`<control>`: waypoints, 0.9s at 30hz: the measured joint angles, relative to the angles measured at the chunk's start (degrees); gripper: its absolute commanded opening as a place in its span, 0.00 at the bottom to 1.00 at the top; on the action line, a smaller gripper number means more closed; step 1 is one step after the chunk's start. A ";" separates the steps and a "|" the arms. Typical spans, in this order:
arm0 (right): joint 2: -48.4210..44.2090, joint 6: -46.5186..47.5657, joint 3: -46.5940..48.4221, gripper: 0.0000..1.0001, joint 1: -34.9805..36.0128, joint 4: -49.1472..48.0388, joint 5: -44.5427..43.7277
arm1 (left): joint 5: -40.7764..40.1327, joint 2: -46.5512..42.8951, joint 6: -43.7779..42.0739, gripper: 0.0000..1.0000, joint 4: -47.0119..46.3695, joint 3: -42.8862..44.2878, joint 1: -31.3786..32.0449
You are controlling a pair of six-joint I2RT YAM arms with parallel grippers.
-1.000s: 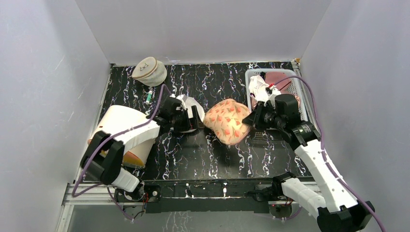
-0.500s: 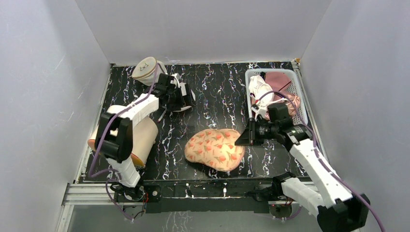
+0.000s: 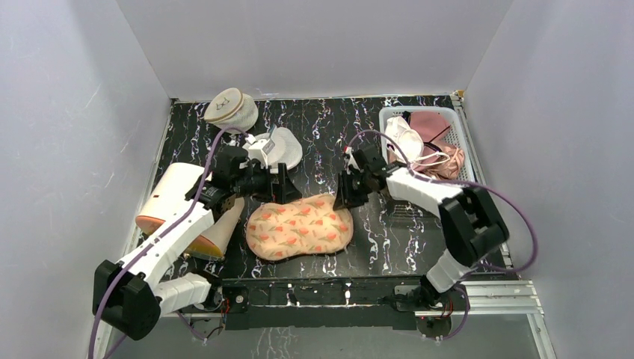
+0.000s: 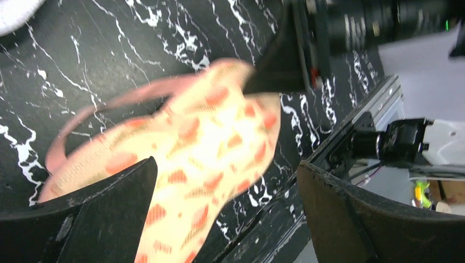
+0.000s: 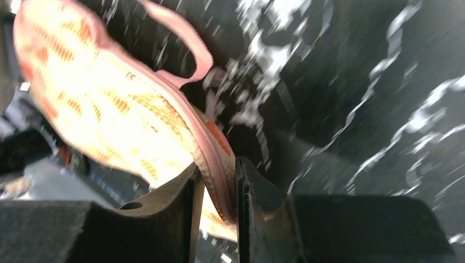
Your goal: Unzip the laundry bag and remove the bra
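Note:
The laundry bag is a peach floral case lying flat near the table's front, left of centre. Its pink zipper edge looks zipped where I see it. My right gripper is starting to open at the bag's right end, with the zipped rim still between the fingers. My left gripper hangs wide open over the bag's back edge, touching nothing. In the left wrist view the bag lies below the spread fingers. The bra is in the white basket.
A white basket at the back right holds white and dusty-pink garments. A white mesh piece lies behind the left gripper. A round beige-topped pouch sits at the back left. A large white and orange cylinder lies by the left arm.
The right gripper has dragged the bag from mid-table toward the front left and laid it flat. The left arm swung to the back, left the white piece there, and came back over the bag.

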State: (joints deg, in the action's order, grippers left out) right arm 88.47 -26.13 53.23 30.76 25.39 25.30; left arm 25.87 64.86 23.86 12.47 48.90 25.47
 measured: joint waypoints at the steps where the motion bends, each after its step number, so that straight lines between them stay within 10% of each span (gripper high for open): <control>1: 2.84 0.63 2.19 0.45 -0.79 -0.31 -1.66 | 0.09 -0.61 -0.59 0.98 0.46 -0.63 0.39; 3: 7.80 1.86 6.40 0.75 -2.38 -0.37 -4.55 | -0.13 -0.85 -1.81 0.98 1.51 -1.14 1.64; 7: 12.13 4.85 11.96 0.93 -4.28 1.27 -10.93 | -4.17 -0.48 -5.01 0.98 1.40 -1.27 8.13; 27: -39.63 6.75 -1.97 0.98 -6.47 3.65 -31.93 | -37.31 20.00 -28.17 0.68 -11.54 -4.70 44.09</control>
State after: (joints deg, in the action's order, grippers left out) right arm 48.84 -19.38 51.27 24.29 29.04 -6.63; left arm -11.44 84.86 -4.32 0.93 44.21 69.56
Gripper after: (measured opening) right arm 0.980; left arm 0.769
